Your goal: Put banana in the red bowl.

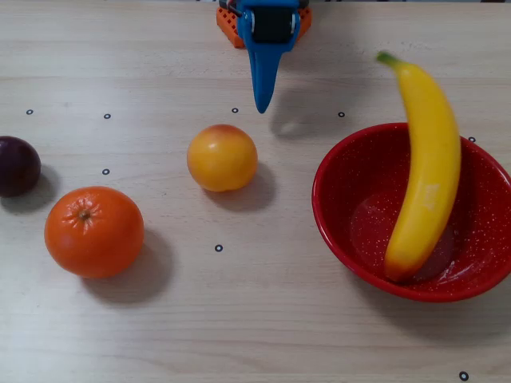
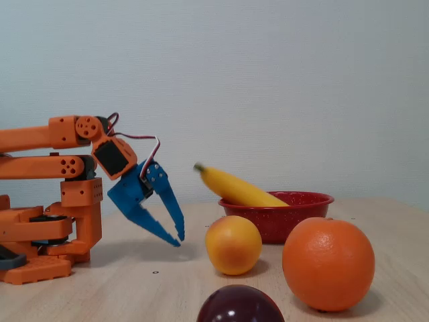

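Observation:
The yellow banana [image 1: 427,159] lies slanted in the red bowl [image 1: 327,207] at the right of the overhead view. Its reddish blunt end rests near the bowl's bottom, and its green stem tip sticks out past the far rim. In the fixed view the banana [image 2: 238,190] pokes up and to the left out of the red bowl [image 2: 275,215]. My blue gripper [image 1: 261,108] hangs well left of the bowl, close to the arm's base. There the gripper [image 2: 179,241] points down just above the table, shut with nothing in it.
An orange [image 1: 94,231] sits at the front left, a round yellow-orange fruit [image 1: 222,157] in the middle, and a dark purple fruit [image 1: 16,165] at the left edge. The orange arm base [image 2: 47,228] stands at the far side of the table.

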Robot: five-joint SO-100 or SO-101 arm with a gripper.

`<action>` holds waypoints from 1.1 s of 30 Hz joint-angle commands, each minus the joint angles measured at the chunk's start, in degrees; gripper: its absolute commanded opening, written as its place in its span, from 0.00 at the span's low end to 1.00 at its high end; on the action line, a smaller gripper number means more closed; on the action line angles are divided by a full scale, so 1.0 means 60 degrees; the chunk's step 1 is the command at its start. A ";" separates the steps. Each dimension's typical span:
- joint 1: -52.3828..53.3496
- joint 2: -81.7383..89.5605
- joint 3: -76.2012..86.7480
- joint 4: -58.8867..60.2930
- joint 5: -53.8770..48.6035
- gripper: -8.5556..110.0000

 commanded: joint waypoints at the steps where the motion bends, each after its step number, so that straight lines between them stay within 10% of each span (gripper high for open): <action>1: 0.0000 0.0278 -0.0220 0.0132 0.0161 0.07; 33: -0.0132 0.1919 0.0835 0.2827 0.1245 0.07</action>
